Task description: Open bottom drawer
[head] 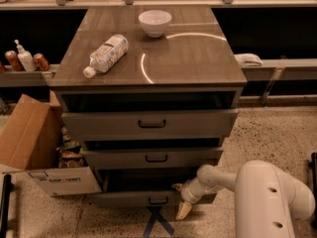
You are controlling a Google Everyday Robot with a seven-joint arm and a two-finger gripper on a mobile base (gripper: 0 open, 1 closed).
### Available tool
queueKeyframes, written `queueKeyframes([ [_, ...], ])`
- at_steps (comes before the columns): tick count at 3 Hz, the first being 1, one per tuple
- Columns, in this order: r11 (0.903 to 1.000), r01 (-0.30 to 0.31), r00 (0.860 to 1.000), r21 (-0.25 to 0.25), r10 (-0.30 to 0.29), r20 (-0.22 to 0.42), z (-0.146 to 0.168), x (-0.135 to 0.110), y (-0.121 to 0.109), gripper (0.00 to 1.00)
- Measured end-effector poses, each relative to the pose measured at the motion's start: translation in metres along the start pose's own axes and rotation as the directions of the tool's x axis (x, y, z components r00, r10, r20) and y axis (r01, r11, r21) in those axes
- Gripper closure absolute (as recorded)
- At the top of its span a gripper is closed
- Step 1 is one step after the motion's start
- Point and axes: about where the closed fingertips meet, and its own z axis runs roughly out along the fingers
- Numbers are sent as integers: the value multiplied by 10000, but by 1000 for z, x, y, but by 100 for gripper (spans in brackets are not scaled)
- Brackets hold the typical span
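The bottom drawer (133, 198) is the lowest and slimmest grey front of the cabinet, with a small black bar handle (157, 201). It stands pulled out a little, with a dark gap above its front. My gripper (180, 199) is at the drawer front just right of the handle, low near the floor. Its fingers are open, one pale fingertip (183, 211) below the front's edge and the other above it. The white arm (267, 197) reaches in from the lower right.
The middle drawer (153, 157) and the top drawer (148, 124) also stand partly out. A bottle (105, 53) and a white bowl (154, 22) are on the cabinet top. A cardboard box (34, 148) stands to the left. Blue tape (157, 223) marks the floor.
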Motion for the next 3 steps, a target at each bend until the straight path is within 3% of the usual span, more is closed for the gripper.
queueKeyframes([
  [1,9985,-92,9999,-533,97,104,5,-1,18,41],
  [2,9972,-74,9998,-749,88,187,3,-4,31,63],
  [3,9967,87,9983,-808,-40,582,-4,-16,56,94],
])
